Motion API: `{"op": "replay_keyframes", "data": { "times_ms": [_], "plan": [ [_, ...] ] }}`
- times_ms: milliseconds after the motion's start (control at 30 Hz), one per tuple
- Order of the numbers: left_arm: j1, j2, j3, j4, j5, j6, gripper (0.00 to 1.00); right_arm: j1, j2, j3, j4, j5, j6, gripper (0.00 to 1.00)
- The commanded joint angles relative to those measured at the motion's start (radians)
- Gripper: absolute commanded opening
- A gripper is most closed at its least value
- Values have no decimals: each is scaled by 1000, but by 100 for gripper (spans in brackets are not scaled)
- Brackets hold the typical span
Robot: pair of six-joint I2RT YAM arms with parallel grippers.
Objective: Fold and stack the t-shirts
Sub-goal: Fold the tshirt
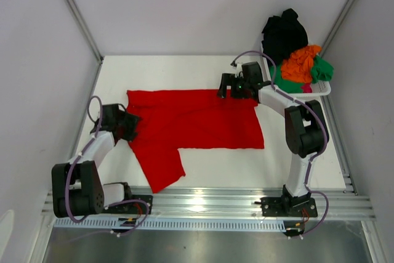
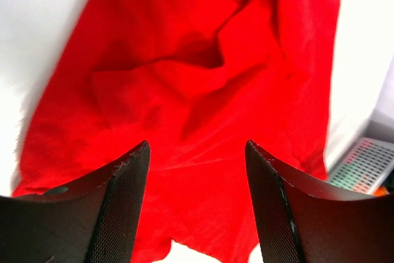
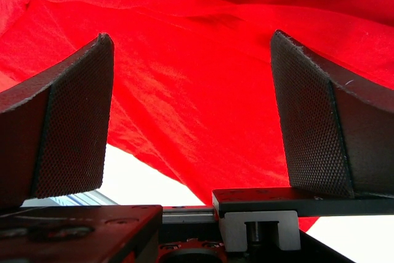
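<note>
1. While both tools are open w/ nothing gripped, red shirt point(image 1: 203, 121) lies mostly flat mid-counter point(image 1: 184, 72), one flap sticking out toward near edge.
2. Left tool point(image 2: 197, 152): jaws apart, over shirt's left edge; rumpled cloth visible between them.
3. Right tool point(image 3: 192, 47): jaws wide apart, at shirt's far-right corner, cloth right beneath.
4. Basket point(image 1: 323, 90) at counter's far-right corner holds black shirt point(image 1: 284, 32), orange shirt point(image 1: 301, 63), green shirt point(image 1: 323, 69), bit of pink shirt point(image 1: 306, 88), all bunched, unfolded.

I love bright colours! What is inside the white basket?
The white plastic basket holds a crumpled black shirt, orange shirt, green shirt and some pink cloth. Anything beneath them is hidden.
</note>
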Motion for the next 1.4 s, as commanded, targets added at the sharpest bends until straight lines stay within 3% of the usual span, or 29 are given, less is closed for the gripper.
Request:
{"op": "replay_keyframes", "data": {
  "times_ms": [0,400,500,600,633,700,833,1133,1367],
  "plan": [
    [-19,-4,21,-49,-69,0,67,5,-42,-6,1,-9,-13,96],
    [-54,115,21,-11,-76,4,65,5,-35,-2,-4,-11,-14,96],
    [-53,137,27,3,-76,2,60,4,-39,-1,-5,-8,-17,96],
    [-53,137,27,20,-75,4,49,4,-38,-1,-10,-6,-19,96],
    [-54,137,28,20,-78,5,37,2,-39,-2,-10,-5,-19,96],
    [-54,137,36,20,-81,5,23,2,-38,-4,-10,-3,-19,96],
    [-54,114,33,12,-72,4,1,4,-33,-2,-8,-5,-17,96],
    [-54,-85,28,-87,-79,-56,1,4,-36,-15,-8,-6,-16,96],
    [-70,-138,18,-153,-58,-84,1,2,-53,-38,-1,-6,-16,95]
  ]
}}
